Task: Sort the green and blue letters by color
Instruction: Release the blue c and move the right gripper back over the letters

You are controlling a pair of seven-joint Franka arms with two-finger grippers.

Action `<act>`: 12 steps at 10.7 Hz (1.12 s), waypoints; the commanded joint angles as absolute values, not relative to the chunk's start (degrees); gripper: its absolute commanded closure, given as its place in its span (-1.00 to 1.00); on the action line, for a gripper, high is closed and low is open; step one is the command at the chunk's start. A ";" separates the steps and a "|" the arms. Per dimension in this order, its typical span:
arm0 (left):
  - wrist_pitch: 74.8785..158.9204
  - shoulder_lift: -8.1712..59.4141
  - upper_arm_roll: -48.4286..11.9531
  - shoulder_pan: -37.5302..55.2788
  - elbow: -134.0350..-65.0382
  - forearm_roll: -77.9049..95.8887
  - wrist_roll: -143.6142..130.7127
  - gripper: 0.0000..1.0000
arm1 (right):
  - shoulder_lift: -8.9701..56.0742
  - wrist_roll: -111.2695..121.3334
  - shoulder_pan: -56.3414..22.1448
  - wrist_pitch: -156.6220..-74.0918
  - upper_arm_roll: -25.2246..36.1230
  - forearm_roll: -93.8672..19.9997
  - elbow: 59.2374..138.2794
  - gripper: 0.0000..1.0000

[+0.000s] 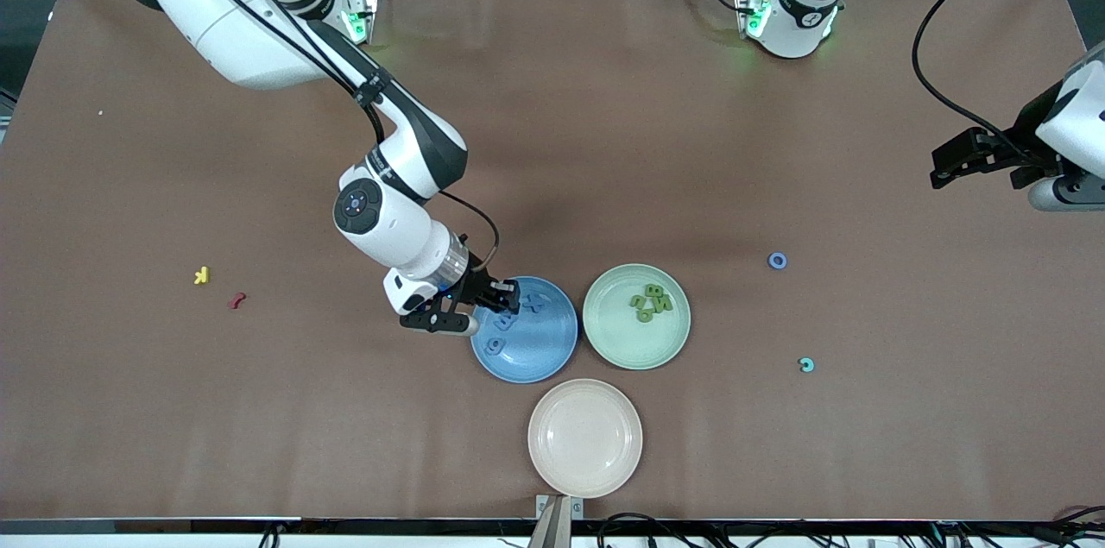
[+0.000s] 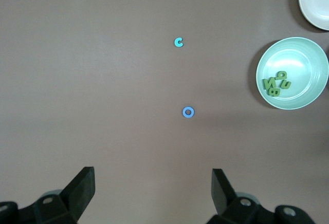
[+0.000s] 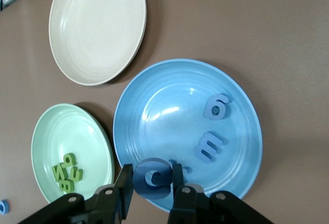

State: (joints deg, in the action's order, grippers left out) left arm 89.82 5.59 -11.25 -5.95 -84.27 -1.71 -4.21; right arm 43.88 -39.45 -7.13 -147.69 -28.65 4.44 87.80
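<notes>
Gripping blue letter [image 3: 152, 178] upright over blue plate [image 3: 241, 116], right hand [image 3: 152, 190]

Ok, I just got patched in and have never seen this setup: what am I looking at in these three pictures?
Two robot arms work at a brown table. The big picture looks down from across it; the other two come from cameras on each arm's wrist.

The right gripper is over the blue plate, shut on a blue letter. More blue letters lie in that plate. Green letters lie in the green plate; the cream plate holds nothing.

The left gripper waits open at its end of the table. On the table near it lie a blue ring and a teal c. A yellow k and a red piece lie toward the right arm's end.
</notes>
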 commanded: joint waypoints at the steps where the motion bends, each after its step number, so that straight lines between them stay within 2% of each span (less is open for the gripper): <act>1: 89.64 5.36 -11.34 -6.07 -84.29 -0.18 -3.16 -1.00 | 45.88 -40.60 -7.73 -149.24 -28.48 3.34 85.78 -0.98; 7: 92.98 5.80 -11.52 -6.07 -84.37 -0.44 -2.20 -1.00 | 45.09 -38.59 -6.33 -147.75 -27.52 4.04 86.75 -1.00; 9: 93.60 5.98 -11.51 -6.06 -84.38 -0.44 -2.20 -1.00 | 43.61 -35.61 -6.94 -142.77 -25.24 4.30 86.92 -1.00; 12: 94.04 5.98 -11.43 -6.06 -84.38 -0.26 -2.20 -1.00 | 37.64 -31.73 -5.11 -130.82 -24.08 13.06 90.60 -1.00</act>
State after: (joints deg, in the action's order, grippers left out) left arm 93.33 6.21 -11.55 -5.91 -84.30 -1.30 -3.55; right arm 43.71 -33.38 -6.58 -137.75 -24.42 7.45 86.60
